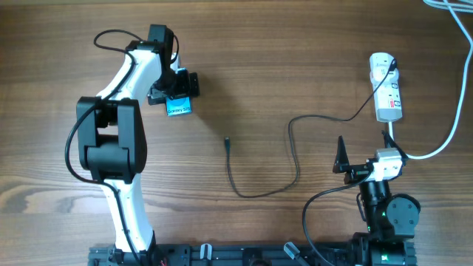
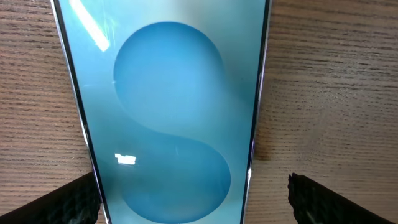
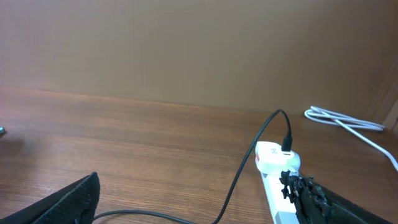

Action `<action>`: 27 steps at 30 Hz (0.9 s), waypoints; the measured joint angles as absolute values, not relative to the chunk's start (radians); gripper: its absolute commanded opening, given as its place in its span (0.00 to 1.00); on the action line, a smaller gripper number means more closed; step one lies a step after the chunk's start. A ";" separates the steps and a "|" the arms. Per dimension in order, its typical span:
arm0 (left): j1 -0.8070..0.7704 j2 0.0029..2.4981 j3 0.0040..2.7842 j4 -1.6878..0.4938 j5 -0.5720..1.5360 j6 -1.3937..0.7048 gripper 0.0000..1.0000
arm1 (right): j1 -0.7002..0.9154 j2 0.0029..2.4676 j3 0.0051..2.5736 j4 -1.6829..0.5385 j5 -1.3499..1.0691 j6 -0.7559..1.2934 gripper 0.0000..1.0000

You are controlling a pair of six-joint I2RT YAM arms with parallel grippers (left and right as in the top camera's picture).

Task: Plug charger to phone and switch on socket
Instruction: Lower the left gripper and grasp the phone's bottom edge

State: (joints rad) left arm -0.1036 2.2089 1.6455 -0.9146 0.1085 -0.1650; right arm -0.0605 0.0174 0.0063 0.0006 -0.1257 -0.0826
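The phone [image 2: 174,112], its blue-teal screen up, lies flat on the wood at the back left; in the overhead view only its end with dark text [image 1: 179,108] shows under my left gripper [image 1: 176,91]. That gripper [image 2: 186,208] is open and straddles the phone, one finger at its left edge, the other clear of its right edge. The charger [image 1: 295,159], a thin black cable, curves from the socket [image 1: 386,89] to its loose tip [image 1: 227,140] mid-table. My right gripper [image 1: 364,150] is open and empty, just short of the socket [image 3: 273,163], with the cable [image 3: 245,165] clear of its fingers.
A thick white lead [image 1: 451,137] loops from the socket's near end round the right side to the back corner, where it shows as a coil [image 3: 342,118]. The right arm's base [image 1: 388,210] stands at the front right, the left arm's base [image 1: 173,253] at the left.
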 measured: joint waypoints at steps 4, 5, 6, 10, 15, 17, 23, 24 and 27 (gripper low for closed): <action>-0.109 2.204 1.634 -0.893 0.089 -0.167 1.00 | -0.060 0.017 0.006 0.001 -0.126 -0.083 1.00; -0.110 2.204 1.633 -0.884 0.084 -0.167 1.00 | -0.060 0.017 0.006 0.001 -0.126 -0.083 1.00; -0.110 2.204 1.631 -0.873 0.081 -0.166 1.00 | -0.060 0.017 0.006 0.001 -0.126 -0.083 1.00; -0.110 2.203 1.630 -0.841 0.074 -0.166 1.00 | -0.060 0.017 0.006 0.001 -0.126 -0.083 1.00; -0.110 2.203 1.628 -0.839 0.065 -0.167 0.90 | -0.060 0.017 0.006 0.001 -0.126 -0.082 1.00; -0.109 2.203 1.628 -0.840 0.062 -0.166 1.00 | -0.060 0.017 0.006 0.001 -0.126 -0.083 1.00; -0.112 2.202 1.624 -0.837 0.062 -0.170 0.97 | -0.060 0.017 0.006 0.001 -0.126 -0.083 1.00; -0.112 2.202 1.624 -0.837 0.062 -0.170 0.88 | -0.060 0.017 0.006 0.001 -0.126 -0.083 1.00; -0.112 2.202 1.623 -0.842 0.053 -0.174 0.76 | -0.060 0.017 0.006 0.001 -0.126 -0.083 1.00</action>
